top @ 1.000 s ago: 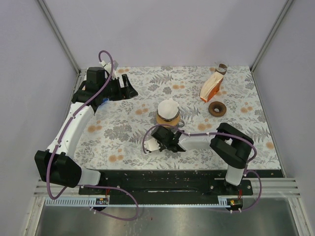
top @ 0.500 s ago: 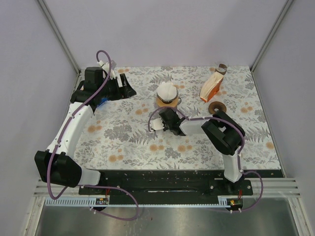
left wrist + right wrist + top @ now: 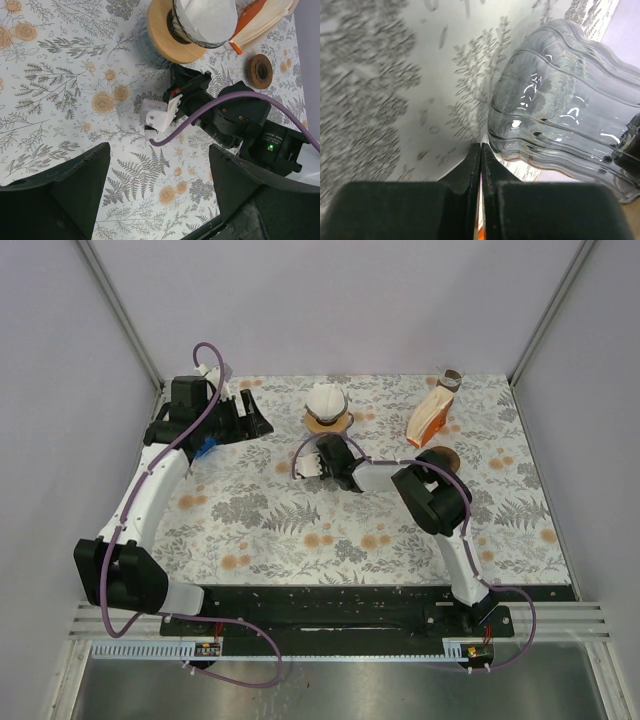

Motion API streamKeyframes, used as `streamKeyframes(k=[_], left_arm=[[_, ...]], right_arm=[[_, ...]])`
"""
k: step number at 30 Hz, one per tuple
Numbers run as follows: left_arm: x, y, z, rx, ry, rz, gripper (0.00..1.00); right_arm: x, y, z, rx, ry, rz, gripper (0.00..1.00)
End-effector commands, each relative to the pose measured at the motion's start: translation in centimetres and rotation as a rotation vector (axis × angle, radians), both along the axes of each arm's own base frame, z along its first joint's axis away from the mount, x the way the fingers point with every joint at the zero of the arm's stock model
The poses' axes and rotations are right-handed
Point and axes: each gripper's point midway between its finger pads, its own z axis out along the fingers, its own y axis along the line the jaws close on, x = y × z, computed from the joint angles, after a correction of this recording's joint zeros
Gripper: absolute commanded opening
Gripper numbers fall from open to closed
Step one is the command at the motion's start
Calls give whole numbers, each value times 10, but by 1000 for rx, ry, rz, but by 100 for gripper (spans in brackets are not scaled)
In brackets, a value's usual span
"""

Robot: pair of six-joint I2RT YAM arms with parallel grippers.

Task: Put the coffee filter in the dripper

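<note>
The glass dripper (image 3: pixel 326 418) on its round wooden collar (image 3: pixel 160 32) stands at the back middle of the table, with a white paper coffee filter (image 3: pixel 326 398) seated in it. The filter also shows in the left wrist view (image 3: pixel 207 17). My right gripper (image 3: pixel 327 444) is shut, its tips right against the near side of the dripper. In the right wrist view the ribbed glass (image 3: pixel 560 100) lies just right of the gripper (image 3: pixel 481 148). My left gripper (image 3: pixel 252 416) is open and empty at the back left, apart from the dripper; it also shows in the left wrist view (image 3: pixel 160 200).
An orange and cream pack of filters (image 3: pixel 430 416) leans at the back right. A brown ring (image 3: pixel 446 453) lies near it, partly under my right arm. The right arm (image 3: pixel 430 495) stretches across the table's middle right. Side walls close the table in.
My right gripper has travelled from the front middle toward the back, and the dripper with the filter has moved with it toward the back and slightly left. The left arm has barely moved.
</note>
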Motion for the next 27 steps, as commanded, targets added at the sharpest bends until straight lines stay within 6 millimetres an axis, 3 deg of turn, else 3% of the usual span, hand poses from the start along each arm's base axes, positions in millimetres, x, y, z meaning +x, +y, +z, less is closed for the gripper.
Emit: streamKeyframes(k=[1,4,10,19,22,27], left_arm=[[11,5,20,-10,-69,3,83],[11,8,21,-11,-72,11,83],[13,10,22,-19,-70,13,83],[13,10,23,-22,-77,4,83],[12,13,25,9,-98,-13,84],[18,34,26,93,-120,9,84]], right_arm=[[15,7,-8,30,27,2,0],[18,7,-5,26,19,2,0],[-7,9,17,88,7,26,4],[-104,46,55,197,107,159,27],[-129,53,80,298,151,179,34],[-163,55,140,496,217,231,44]])
